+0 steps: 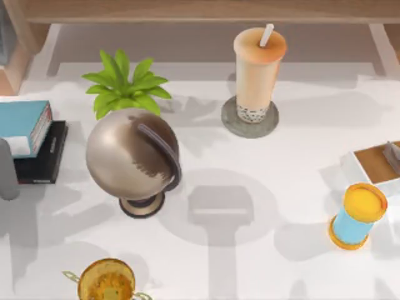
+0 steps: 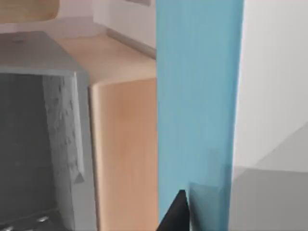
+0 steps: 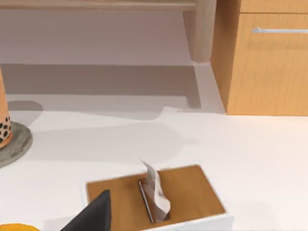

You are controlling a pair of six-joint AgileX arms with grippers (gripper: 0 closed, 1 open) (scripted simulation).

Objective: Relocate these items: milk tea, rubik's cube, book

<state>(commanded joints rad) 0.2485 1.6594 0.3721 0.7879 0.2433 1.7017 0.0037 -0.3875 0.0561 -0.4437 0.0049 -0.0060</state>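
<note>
White table point(image 1: 262, 206), heavy shadows across it. Wooden shelf edge along the far side; wood cabinet with metal handle point(image 3: 281, 30) in right wrist view. Milk tea point(image 1: 257, 74) upright on a grey coaster point(image 1: 232, 125), far centre. Book point(image 1: 24, 125) at left edge, atop a black slab point(image 1: 49, 156). Left arm point(image 1: 6, 172) beside it; finger state cannot be told for either gripper. Globe point(image 1: 128, 156), plant point(image 1: 122, 84), blue cylinder point(image 1: 357, 215), tissue box point(image 1: 375, 164) right.
</note>
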